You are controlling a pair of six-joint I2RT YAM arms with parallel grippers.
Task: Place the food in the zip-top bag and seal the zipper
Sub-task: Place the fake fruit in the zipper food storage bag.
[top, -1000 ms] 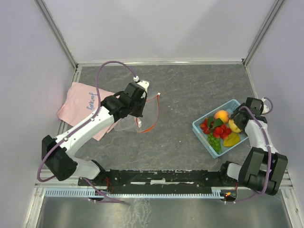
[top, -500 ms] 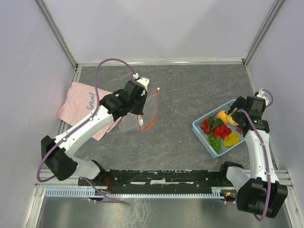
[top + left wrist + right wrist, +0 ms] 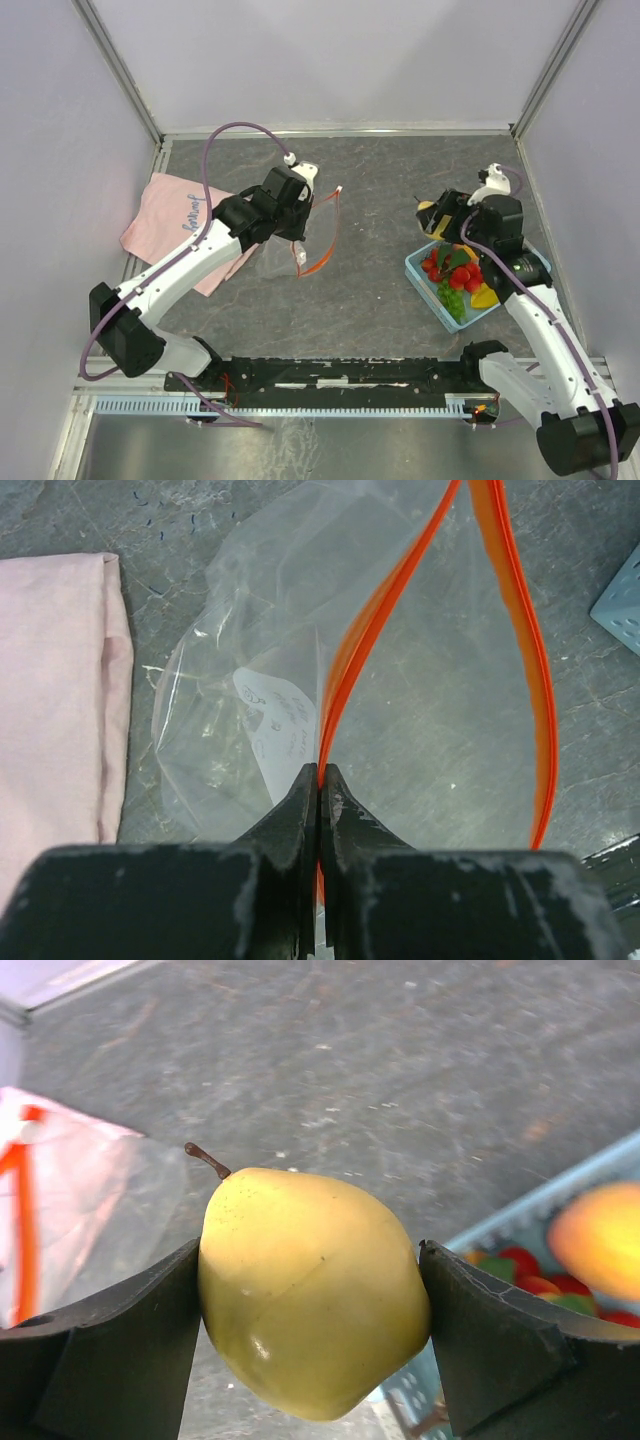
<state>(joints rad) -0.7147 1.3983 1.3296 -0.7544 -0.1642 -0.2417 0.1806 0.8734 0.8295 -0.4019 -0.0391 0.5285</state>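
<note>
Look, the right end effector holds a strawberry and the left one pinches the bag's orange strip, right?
Not a strawberry: the right wrist view shows the right end effector gripping a yellow pear. The left end effector does pinch the orange strip.

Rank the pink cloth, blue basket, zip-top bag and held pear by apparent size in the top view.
1-2. pink cloth and blue basket: look alike, both partly hidden, so unranked.
3. zip-top bag.
4. pear, clearly smallest.

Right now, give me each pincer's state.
Left pincer: shut on the zipper of the zip-top bag.
Right pincer: closed on a yellow toy pear.
</note>
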